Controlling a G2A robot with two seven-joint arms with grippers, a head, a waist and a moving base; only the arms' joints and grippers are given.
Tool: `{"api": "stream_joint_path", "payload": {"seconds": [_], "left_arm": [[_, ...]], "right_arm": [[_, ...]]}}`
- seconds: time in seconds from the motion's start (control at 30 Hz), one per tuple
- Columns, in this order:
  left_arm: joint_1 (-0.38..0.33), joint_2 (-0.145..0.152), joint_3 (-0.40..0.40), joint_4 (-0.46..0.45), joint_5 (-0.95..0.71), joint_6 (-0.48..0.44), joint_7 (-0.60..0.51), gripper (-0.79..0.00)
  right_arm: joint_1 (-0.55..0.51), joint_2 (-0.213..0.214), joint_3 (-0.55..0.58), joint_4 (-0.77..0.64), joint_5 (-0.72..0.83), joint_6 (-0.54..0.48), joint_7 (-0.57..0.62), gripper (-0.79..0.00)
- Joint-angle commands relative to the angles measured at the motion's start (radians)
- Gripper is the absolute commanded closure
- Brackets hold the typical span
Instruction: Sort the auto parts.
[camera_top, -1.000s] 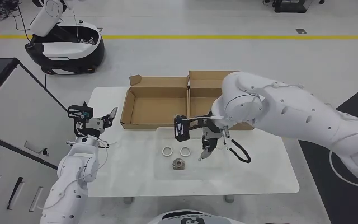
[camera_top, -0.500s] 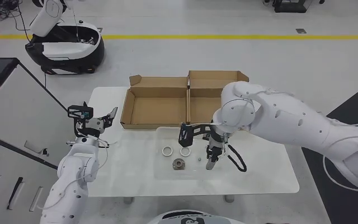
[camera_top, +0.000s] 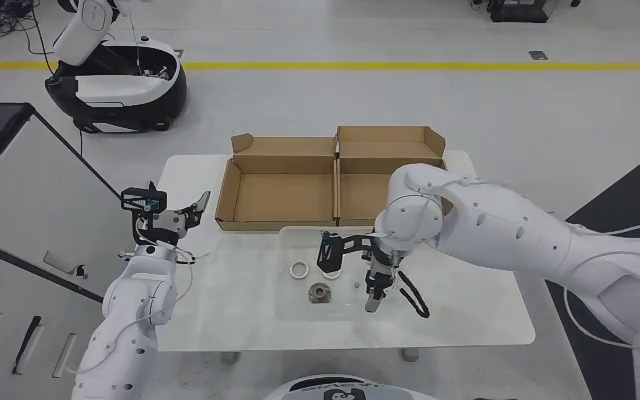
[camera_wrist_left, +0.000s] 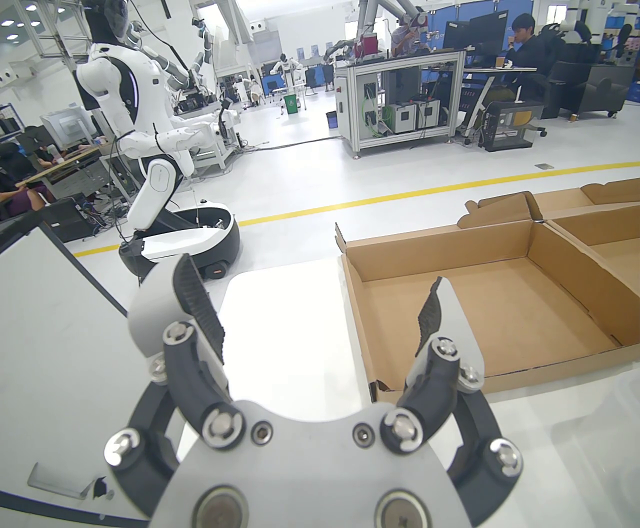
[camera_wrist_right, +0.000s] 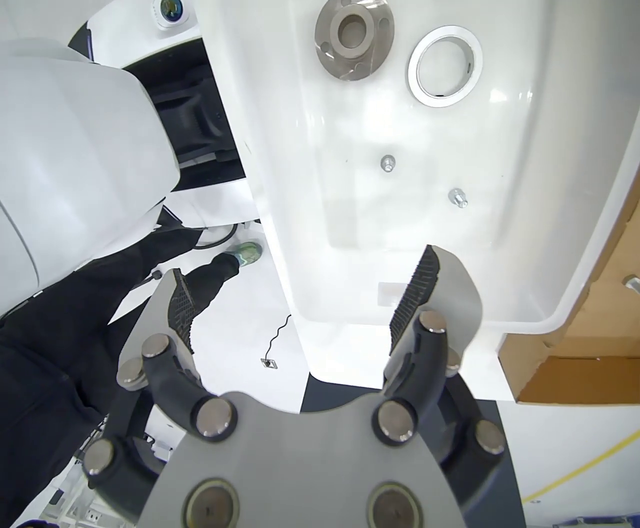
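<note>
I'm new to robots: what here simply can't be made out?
Right wrist view: a metal piece in a cardboard box, cut off by the picture's edge.
Top view: the right box's floor, partly covered by the right arm.
Right wrist view: the tray's far end beyond the flange, cut off likewise.

A pale grey, glossy floor (camera_top: 400, 35) is crossed by a yellow line (camera_top: 400, 66). A white table (camera_top: 230, 300) with rounded corners is set on it. Beyond the line a metal rack (camera_wrist_left: 395, 107) filled with boxes is seen, with a desk (camera_wrist_left: 500, 67) carrying dark monitors (camera_wrist_left: 482, 30) beside it and a green bin (camera_wrist_left: 291, 104) farther back. Another white robot (camera_wrist_left: 150, 165) on a wheeled base is parked near the line. Small ceiling lamps (camera_wrist_left: 12, 9) are lit
</note>
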Motion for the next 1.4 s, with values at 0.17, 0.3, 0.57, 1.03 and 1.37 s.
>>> {"api": "stream_joint_path", "payload": {"seconds": [0.17, 0.3, 0.57, 1.03, 1.37], "left_arm": [[0.000, 0.000, 0.000, 0.000, 0.000, 0.000, 0.000, -0.785], [0.000, 0.000, 0.000, 0.000, 0.000, 0.000, 0.000, -0.785], [0.000, 0.000, 0.000, 0.000, 0.000, 0.000, 0.000, -0.785], [0.000, 0.000, 0.000, 0.000, 0.000, 0.000, 0.000, -0.785], [0.000, 0.000, 0.000, 0.000, 0.000, 0.000, 0.000, -0.785]], "right_arm": [[-0.012, -0.022, 0.000, 0.025, -0.085, -0.046, 0.000, -0.785], [-0.024, -0.036, 0.000, 0.039, -0.104, -0.060, 0.000, -0.628], [-0.053, -0.070, 0.000, 0.078, -0.127, -0.066, 0.000, -0.376], [-0.118, -0.133, 0.000, 0.152, -0.207, -0.075, -0.008, -0.354], [-0.149, -0.172, 0.000, 0.220, -0.256, -0.077, -0.010, -0.329]]}}
